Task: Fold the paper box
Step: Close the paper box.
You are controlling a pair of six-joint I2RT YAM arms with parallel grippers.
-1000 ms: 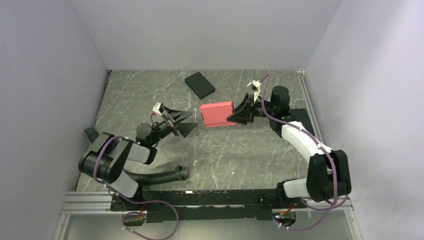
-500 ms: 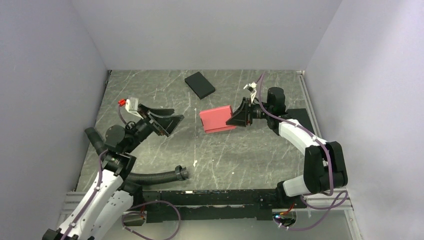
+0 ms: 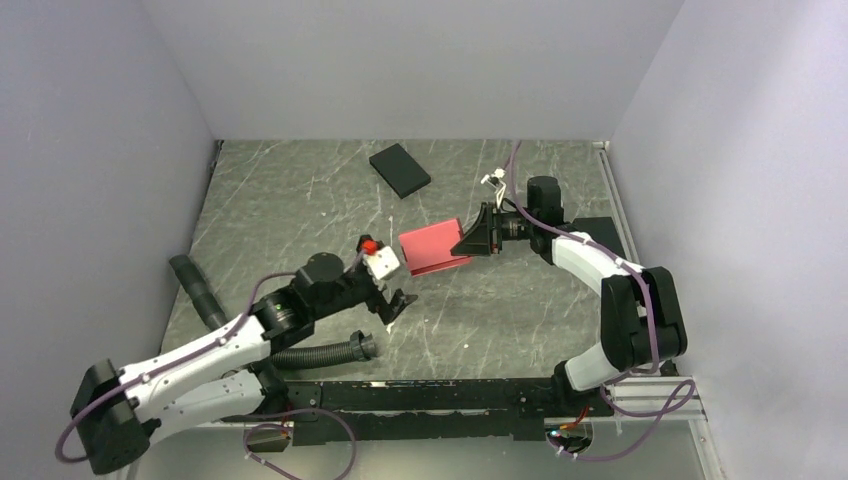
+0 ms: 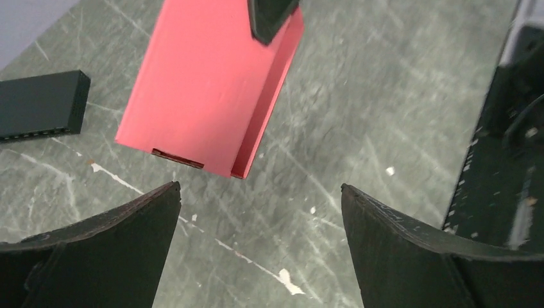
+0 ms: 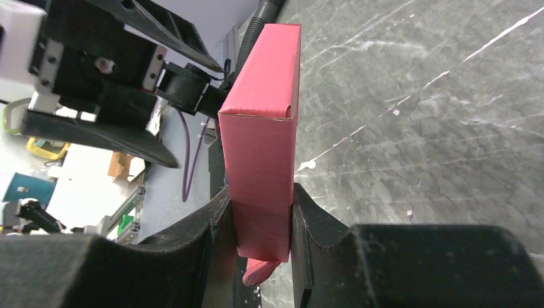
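Top external view: the right gripper is clamped on the right end of the paper box, which hangs over the middle of the table, its long side tilted slightly. The left gripper hangs just in front of the box's left end, apart from it, with its jaws spread wide and nothing between them. A flat black box lies farther back on the table, well apart from the red one. A black ribbed hose lies at the near edge beside the left arm.

The left wrist view looks between its two wide fingers at the paper box, whose near end shows an open side with a thin wall folded up. The tip of a right finger presses on its far end.

The right wrist view shows the paper box edge-on, pinched between both pads. It is held clear of the table.
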